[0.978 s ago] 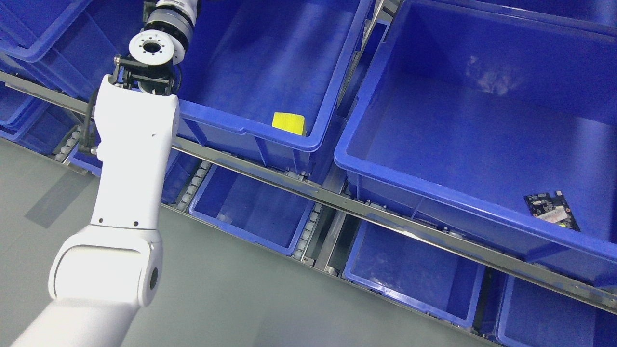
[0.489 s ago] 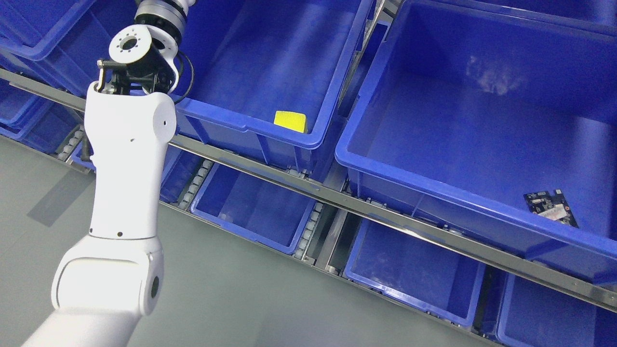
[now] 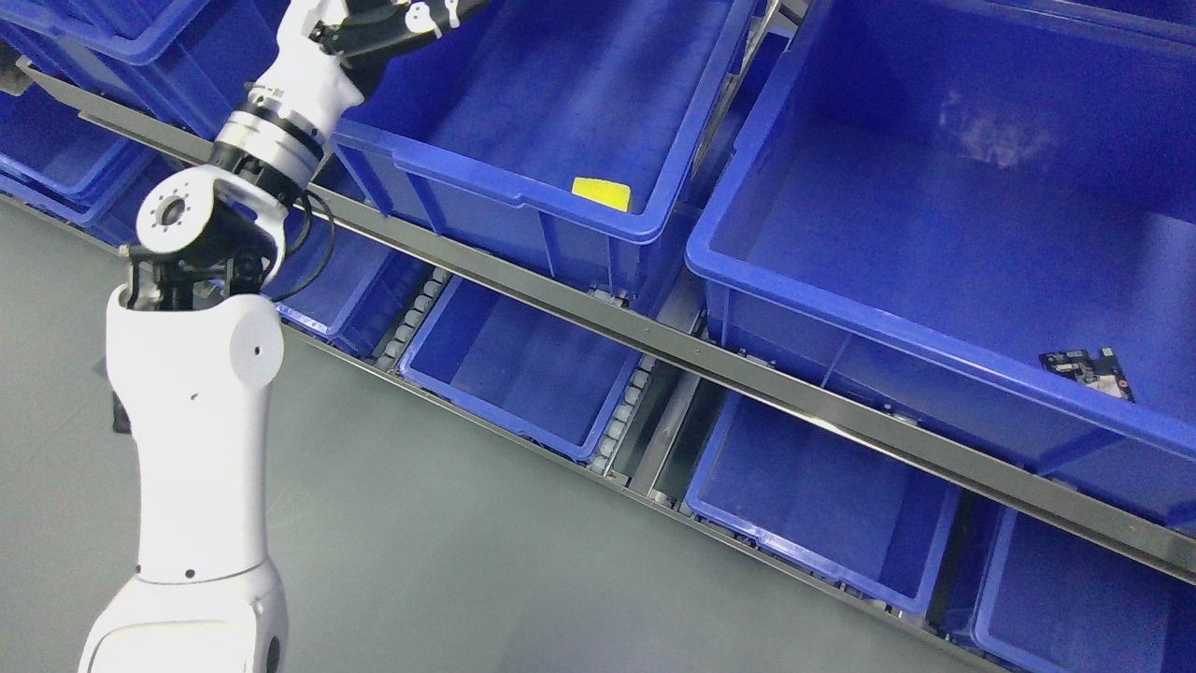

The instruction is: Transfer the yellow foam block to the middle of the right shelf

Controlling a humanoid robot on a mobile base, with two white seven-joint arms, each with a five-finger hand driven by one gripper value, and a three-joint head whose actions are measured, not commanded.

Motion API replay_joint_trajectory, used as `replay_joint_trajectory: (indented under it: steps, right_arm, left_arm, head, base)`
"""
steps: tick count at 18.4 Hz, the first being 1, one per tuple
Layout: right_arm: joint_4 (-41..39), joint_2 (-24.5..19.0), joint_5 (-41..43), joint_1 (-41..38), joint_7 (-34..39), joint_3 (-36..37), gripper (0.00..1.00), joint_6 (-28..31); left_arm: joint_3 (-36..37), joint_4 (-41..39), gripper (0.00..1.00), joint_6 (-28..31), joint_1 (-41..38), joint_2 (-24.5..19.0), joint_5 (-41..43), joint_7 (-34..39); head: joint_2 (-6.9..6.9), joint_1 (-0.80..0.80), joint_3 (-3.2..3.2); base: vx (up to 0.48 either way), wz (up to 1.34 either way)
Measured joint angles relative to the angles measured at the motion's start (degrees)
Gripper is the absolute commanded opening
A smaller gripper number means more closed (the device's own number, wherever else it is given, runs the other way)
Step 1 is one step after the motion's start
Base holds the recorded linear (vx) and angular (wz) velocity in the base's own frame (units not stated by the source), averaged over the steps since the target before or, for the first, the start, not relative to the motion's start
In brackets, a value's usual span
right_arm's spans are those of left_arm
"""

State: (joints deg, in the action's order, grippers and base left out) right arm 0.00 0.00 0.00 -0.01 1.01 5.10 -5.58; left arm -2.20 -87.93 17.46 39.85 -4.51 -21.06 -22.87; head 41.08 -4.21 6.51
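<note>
Left hand [image 3: 392,23] partly cropped, above bin [image 3: 523,201] corner

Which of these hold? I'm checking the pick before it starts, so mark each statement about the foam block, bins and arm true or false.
1. The yellow foam block lies in the left bin on the middle level. True.
2. The left hand grips the block. False: it is apart, at the picture's top.
3. A circuit board lies in the right bin. True.
4. The block sits at the bin's back wall. False: it sits by the front rim.
</note>
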Motion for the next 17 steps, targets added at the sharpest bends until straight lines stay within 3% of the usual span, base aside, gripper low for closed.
replay_joint_trajectory:
  steps: [7, 14, 17]
  right_arm:
    - [0.0, 0.0, 0.0, 0.01, 0.0, 0.0, 1.0, 0.0]
    - [0.0, 0.0, 0.0, 0.01, 0.0, 0.0, 1.0, 0.0]
    - [0.0, 0.0, 0.0, 0.01, 0.0, 0.0, 1.0, 0.0]
  left_arm:
    - [-4.16, -5.2, 1.0, 1.14, -4.82, 0.27, 1.4, 6.36]
    - [-4.11, -7.73, 1.0, 1.8, -6.05, 2.5, 8.1, 8.17]
    - [-4.04, -8.25, 1.0, -0.48, -6.53, 3.04, 8.98, 8.34]
  head:
    - [0.0, 0.0, 0.0]
    - [0.0, 0.0, 0.0]
    - [0.0, 0.0, 0.0]
  base:
    - [-0.005, 0.03]
    - [0.001, 0.0]
    - [0.0, 0.0]
